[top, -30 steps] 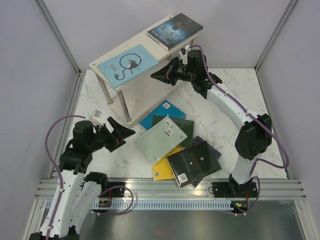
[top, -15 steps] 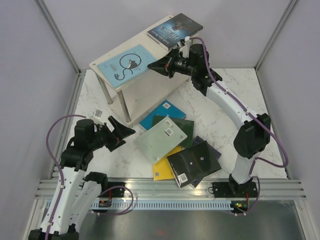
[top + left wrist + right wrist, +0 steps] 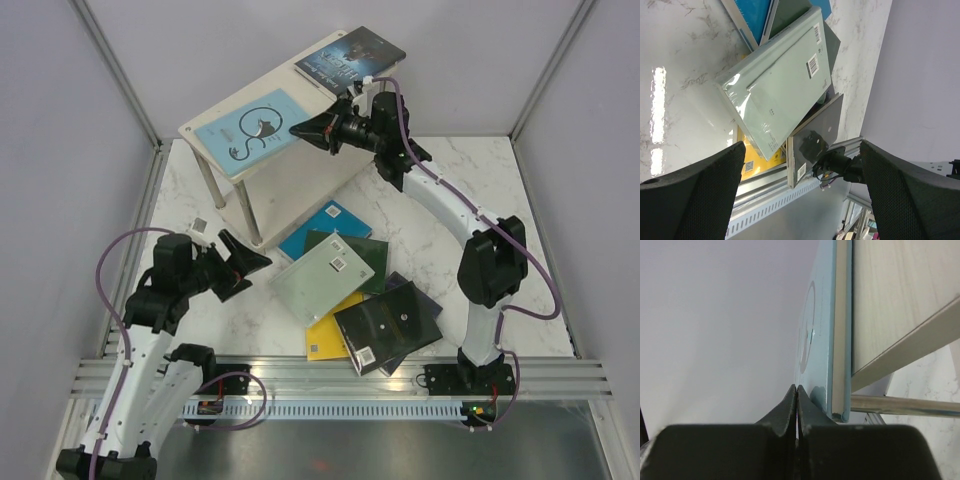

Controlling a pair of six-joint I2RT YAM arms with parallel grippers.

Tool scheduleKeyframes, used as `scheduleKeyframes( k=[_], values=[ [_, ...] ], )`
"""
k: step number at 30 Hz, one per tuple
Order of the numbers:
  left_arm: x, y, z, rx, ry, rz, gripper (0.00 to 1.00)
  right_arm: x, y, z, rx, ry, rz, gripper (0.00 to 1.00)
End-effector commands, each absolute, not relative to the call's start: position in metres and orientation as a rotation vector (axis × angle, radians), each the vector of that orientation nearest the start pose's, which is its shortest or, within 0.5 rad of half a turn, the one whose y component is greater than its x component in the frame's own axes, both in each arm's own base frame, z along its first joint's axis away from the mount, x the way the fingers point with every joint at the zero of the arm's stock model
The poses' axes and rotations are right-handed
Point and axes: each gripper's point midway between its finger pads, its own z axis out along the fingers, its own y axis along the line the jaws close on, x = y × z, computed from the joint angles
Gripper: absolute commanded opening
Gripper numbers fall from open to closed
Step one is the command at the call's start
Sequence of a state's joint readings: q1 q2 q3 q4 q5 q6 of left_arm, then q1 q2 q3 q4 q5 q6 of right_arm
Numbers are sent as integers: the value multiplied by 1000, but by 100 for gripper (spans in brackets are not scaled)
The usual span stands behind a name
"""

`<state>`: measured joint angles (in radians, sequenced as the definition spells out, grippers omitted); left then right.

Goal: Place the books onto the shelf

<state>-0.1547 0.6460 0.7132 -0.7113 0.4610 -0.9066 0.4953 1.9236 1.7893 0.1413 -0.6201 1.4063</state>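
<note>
The right gripper (image 3: 300, 128), closed on nothing, is at the 3 o'clock corner of the light blue book (image 3: 250, 125) on the shelf (image 3: 225, 105); whether they touch is unclear. The left gripper (image 3: 245, 262) is wide open and faces the pale green book (image 3: 322, 280), with a strip of bare worktop (image 3: 262, 300) between them. The books under this one are partly hidden.
</note>
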Motion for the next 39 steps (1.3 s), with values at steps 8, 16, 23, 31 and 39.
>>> scheduleKeyframes(
  k=[8,16,23,31,39],
  values=[
    [202,-138,214,-526,2251,-1033,98,433,395,403,237,1687,2095,0],
    [208,-138,217,-514,2262,-1027,98,435,397,407,239,1616,2126,1],
    [211,-139,218,-503,2267,-1023,98,432,400,419,253,1529,2141,1],
    [211,-138,218,-503,2263,-1016,98,422,407,412,292,1481,2121,1],
    [208,-139,217,-496,2267,-1026,98,421,417,402,313,1480,2077,3]
  ],
)
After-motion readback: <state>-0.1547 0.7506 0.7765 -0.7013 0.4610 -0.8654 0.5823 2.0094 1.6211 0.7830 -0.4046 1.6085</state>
